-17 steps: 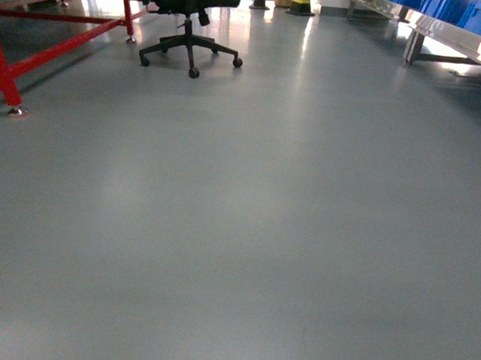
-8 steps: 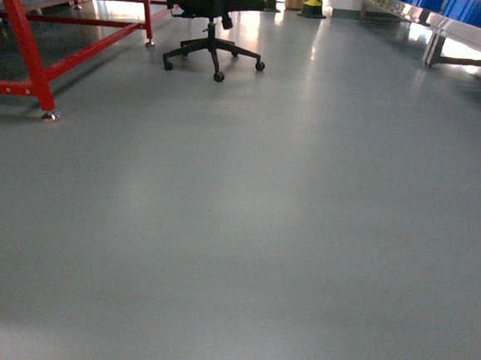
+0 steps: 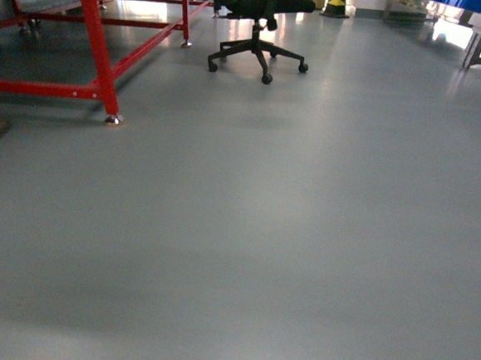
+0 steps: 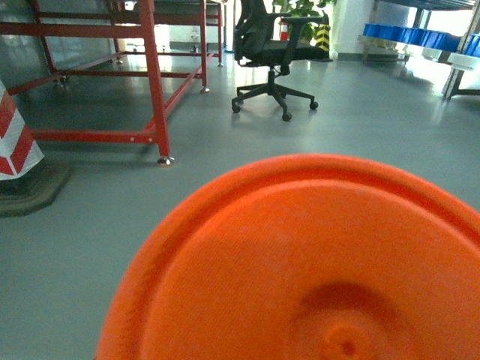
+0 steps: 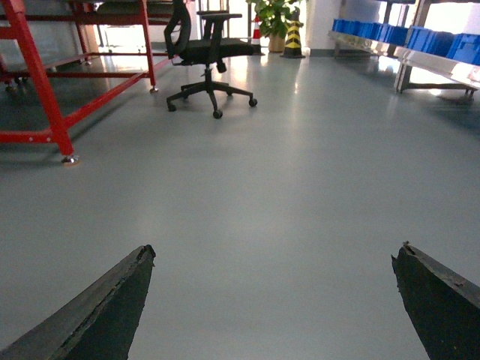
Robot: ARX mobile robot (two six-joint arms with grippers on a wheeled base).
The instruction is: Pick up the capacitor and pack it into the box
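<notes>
The box does not show in any view. In the right wrist view my right gripper hangs open above the bare grey floor, one dark finger at the left and the other at the right, with nothing between them. The capacitor, a large round orange plastic disc, fills the lower part of the left wrist view and hides the left gripper's jaws. I cannot tell whether that gripper holds the disc. The head view shows no gripper.
A red metal frame stands at the left on the grey floor. A black office chair sits beyond it. A red-and-white striped cone is at the far left. Shelves with blue bins run along the right.
The head view has swung left: the red frame and the office chair have slid to the right in the picture, and the blue bins have almost left it.
</notes>
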